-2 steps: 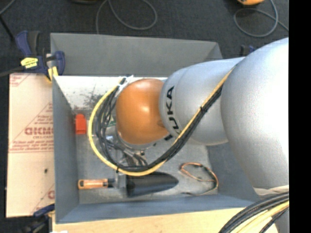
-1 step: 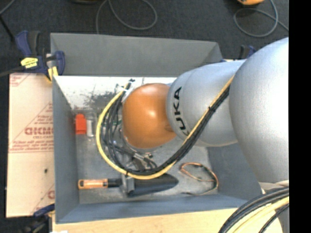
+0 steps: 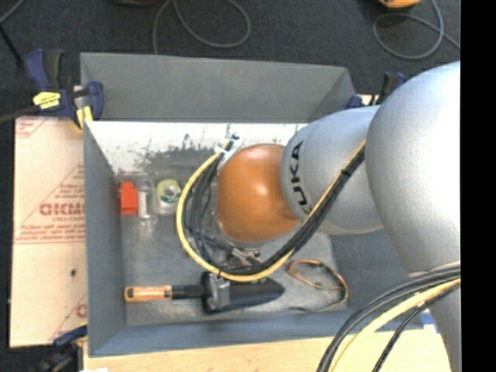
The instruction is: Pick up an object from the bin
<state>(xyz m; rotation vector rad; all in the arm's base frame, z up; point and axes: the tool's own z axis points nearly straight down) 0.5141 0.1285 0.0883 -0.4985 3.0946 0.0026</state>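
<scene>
The pincer (image 3: pixel 215 293) was low in the bin (image 3: pixel 105 231), at the black shaft of an orange-handled tool (image 3: pixel 149 293). Whether it was released or clenched, I could not tell. The tool lay flat on the bin floor, so I judged the lifting was not yet done. Beyond the tool's handle stood an orange block (image 3: pixel 128 198).
</scene>
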